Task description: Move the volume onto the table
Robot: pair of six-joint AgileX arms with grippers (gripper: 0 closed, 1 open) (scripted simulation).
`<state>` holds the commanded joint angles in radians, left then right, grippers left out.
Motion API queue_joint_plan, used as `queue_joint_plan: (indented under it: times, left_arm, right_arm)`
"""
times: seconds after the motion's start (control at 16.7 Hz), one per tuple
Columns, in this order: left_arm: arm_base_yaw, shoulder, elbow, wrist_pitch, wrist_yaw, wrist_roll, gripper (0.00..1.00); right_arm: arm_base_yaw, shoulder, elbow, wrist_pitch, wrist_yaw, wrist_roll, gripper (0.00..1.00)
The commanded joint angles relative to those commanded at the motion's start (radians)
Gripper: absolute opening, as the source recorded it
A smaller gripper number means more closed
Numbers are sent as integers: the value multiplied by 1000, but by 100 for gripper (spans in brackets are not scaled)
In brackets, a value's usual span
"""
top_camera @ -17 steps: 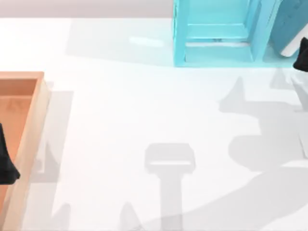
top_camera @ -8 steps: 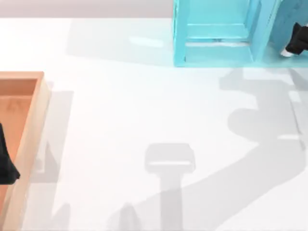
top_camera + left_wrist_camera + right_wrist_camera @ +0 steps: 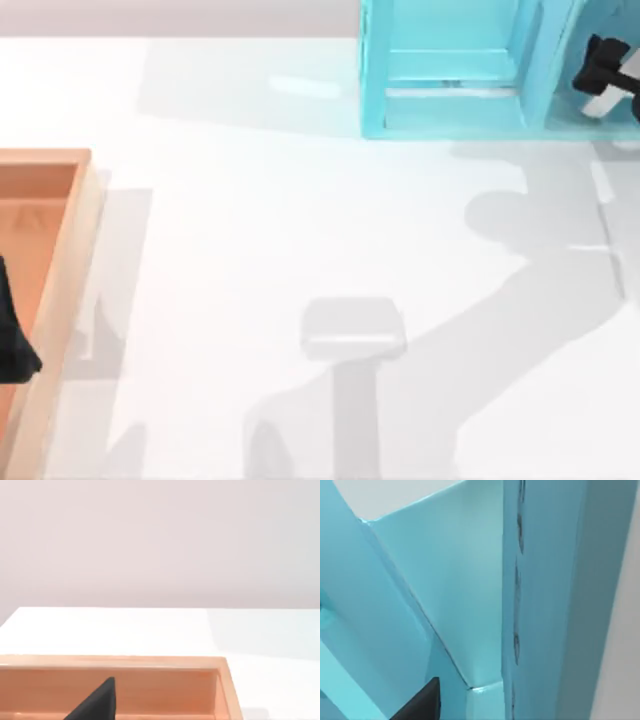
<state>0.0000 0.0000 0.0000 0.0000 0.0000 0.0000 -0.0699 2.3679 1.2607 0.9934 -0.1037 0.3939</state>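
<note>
Nearest, at 8 o'clock in the top view, the left gripper (image 3: 14,345) is parked over the orange-brown wooden tray (image 3: 70,250) and plays no part; whether it is released or clenched cannot be told. The table (image 3: 300,230) is bare white from the middle across to 4 o'clock, so there is ample room to set something down. At the far edge, about 1 o'clock, stands the cyan shelf unit (image 3: 445,115). The right gripper (image 3: 603,66) is at its right-hand bay, towards 2 o'clock. The volume (image 3: 598,105) stands in that bay, a strip of its pale page edge showing just below the gripper. The two look to be touching or very nearly so, but whether the gripper is released, clenched or grasping the volume cannot be told. Judgement: the step in hand is securing the volume inside the bay. Done well, the grasp straddles the full thickness of the block, squarely and deep enough that this thick book will not pivot. The draw-out should run straight along the bay, clear of the shelf upright, before swinging towards the bare surface at 4 o'clock.
</note>
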Motion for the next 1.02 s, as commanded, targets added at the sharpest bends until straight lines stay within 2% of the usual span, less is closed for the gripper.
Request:
queue_joint_plan:
  times: [0.12, 0.9, 1.02]
  left_arm:
    - [0, 0, 0, 0, 0, 0, 100]
    - [0, 0, 0, 0, 0, 0, 100]
    - [0, 0, 0, 0, 0, 0, 100]
  right_arm:
    - [0, 0, 0, 0, 0, 0, 100]
    - [0, 0, 0, 0, 0, 0, 2]
    - [0, 0, 0, 0, 0, 0, 0]
